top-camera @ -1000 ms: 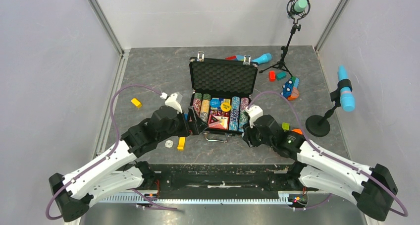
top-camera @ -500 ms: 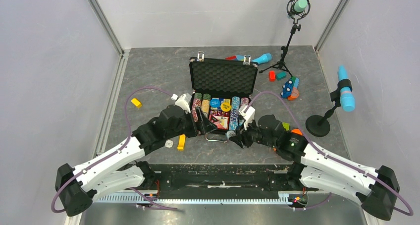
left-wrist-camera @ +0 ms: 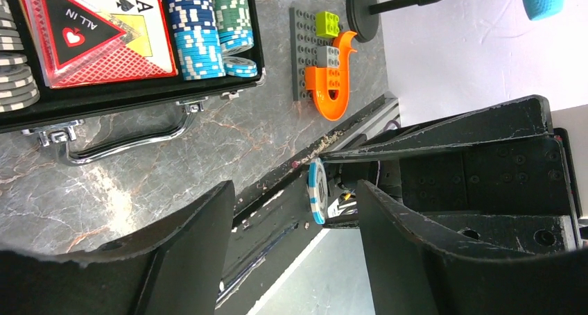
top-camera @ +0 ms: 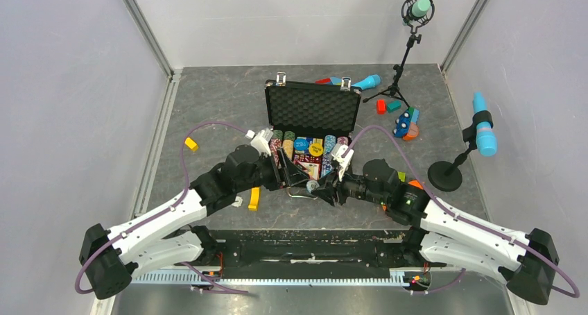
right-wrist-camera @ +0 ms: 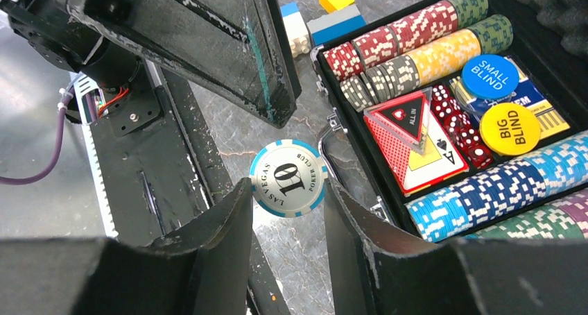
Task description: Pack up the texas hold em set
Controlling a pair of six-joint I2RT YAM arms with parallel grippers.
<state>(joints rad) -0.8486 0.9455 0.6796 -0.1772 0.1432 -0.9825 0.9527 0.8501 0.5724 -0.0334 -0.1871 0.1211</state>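
briefcase [left-wrist-camera: 139,96]: cut off top-left | poker chip [top-camera: 313,186]: face too small to read

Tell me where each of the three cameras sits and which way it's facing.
Top external: high behind the bases, looking down at the open briefcase; left arm and right arm show.
Left wrist: on the left arm, looking past the left gripper at a chip, edge-on.
Right wrist: on the right arm, looking past the right gripper, which pinches that chip, face-on.
Both wrist views share the chip and the briefcase.
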